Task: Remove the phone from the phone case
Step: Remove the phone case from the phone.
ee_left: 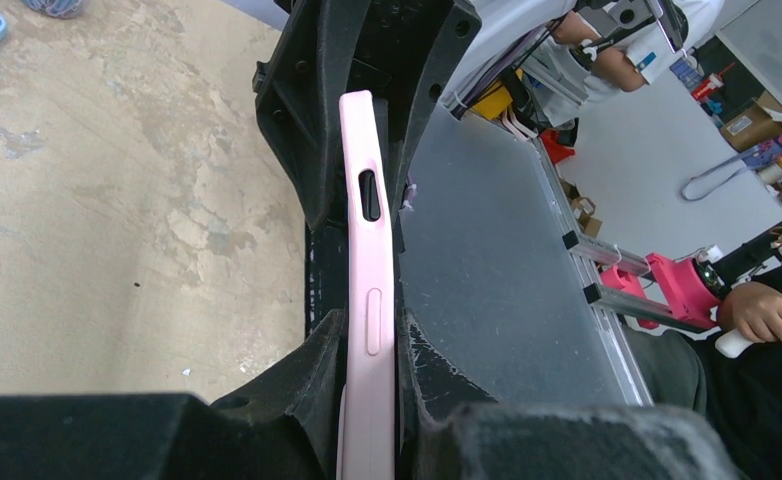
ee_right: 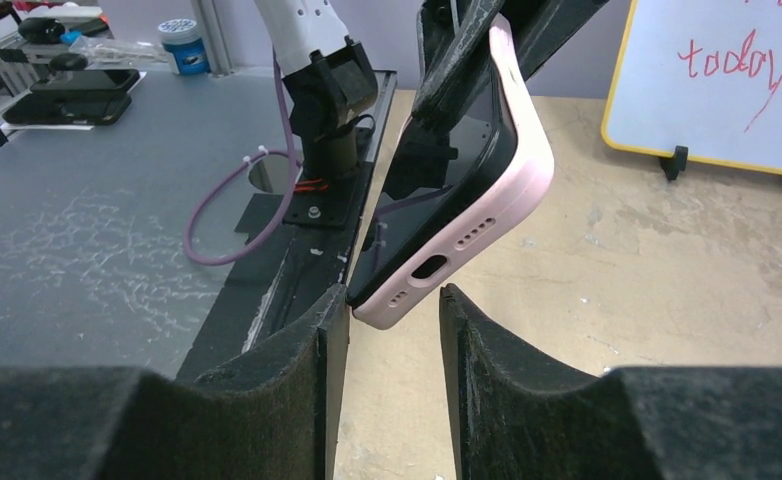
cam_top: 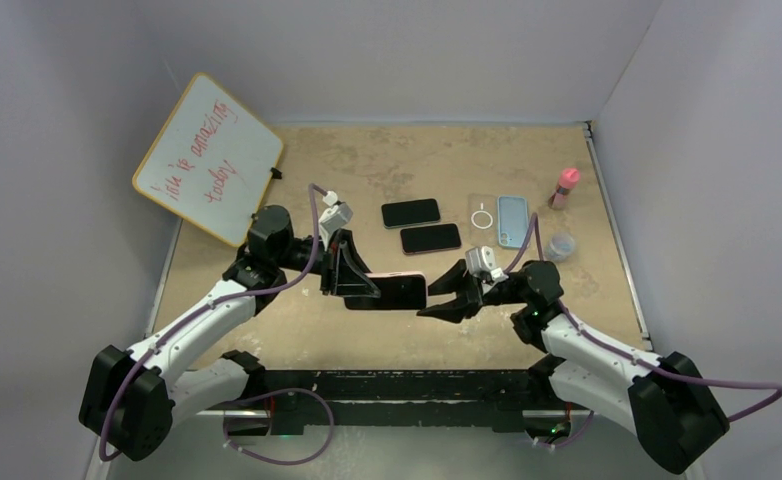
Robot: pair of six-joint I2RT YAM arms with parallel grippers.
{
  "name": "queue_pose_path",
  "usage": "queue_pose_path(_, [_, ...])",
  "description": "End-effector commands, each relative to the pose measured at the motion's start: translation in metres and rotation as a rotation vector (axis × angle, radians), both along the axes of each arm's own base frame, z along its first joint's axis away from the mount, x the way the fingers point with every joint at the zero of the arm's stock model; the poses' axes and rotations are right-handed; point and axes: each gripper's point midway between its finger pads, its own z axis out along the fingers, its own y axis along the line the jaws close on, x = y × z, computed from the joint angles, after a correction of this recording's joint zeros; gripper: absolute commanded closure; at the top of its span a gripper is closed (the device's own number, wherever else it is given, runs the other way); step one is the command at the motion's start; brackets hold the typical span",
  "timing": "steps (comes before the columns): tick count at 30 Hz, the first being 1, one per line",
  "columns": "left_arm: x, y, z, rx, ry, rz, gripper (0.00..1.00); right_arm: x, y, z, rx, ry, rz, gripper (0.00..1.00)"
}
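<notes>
Top view: the left claw (cam_top: pixel 352 276) clenched the pink case (cam_top: pixel 403 274), phone (cam_top: pixel 397 293) inside, right claw (cam_top: pixel 445 298) just beyond; left wrist: case edge pinched between pads (ee_left: pixel 312 385); right wrist: jaws stood parted astride the charging end; the rim seemed soft, the glass slick; peeling a corner looked best.

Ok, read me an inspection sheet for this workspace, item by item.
Surface: table top is tan, scuffed and stained.
Job's things: pink-cased phone held off the table, phone not yet out of its case.
Clutter: two black phones, clear case, blue case, pink bottle, small round container.
Grippers: left tool shut on the pink-cased phone; right tool open, its fingers at the phone's port end.
Cables: purple cable along each arm, looping near the bases.
Surroundings: whiteboard with red writing at far left; plain walls.
</notes>
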Motion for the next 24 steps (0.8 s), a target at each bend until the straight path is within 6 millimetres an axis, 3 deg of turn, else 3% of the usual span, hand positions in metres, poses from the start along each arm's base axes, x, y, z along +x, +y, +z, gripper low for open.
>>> queue_pose_path(1, [0.002, 0.000, 0.025, -0.048, -0.105, -0.023, 1.00, 0.002, 0.003, 0.018, 0.031, -0.064, 0.015, 0.60])
queue_pose_path(12, [-0.003, 0.001, 0.029, -0.059, -0.113, -0.048, 1.00, -0.003, 0.003, 0.016, 0.031, -0.087, 0.047, 0.67])
queue_pose_path(24, [-0.026, 0.004, 0.031, -0.070, -0.139, -0.160, 1.00, 0.008, 0.008, 0.021, 0.028, -0.125, 0.019, 0.99])
